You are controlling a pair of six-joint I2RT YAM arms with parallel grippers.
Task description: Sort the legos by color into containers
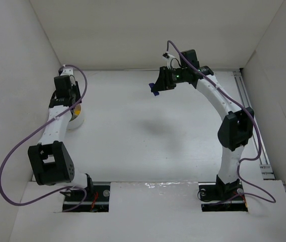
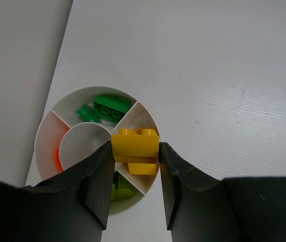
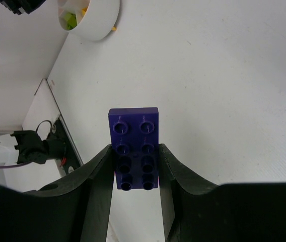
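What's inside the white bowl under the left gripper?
Green legos in the far section, a yellow one right, lime near, something orange left. The left gripper and its held yellow lego cover parts of those sections.

We record the round white partitioned plastic bowl [image 2: 67,98], lower centre of the left wrist frame, its near rim covered by the black fingers [image 2: 98,186] of the left gripper [image 2: 135,151]. A lime plastic brick [image 2: 124,191] beside them shows only partly. An orange-red patch [image 2: 58,154], centre left, has no readable shape.
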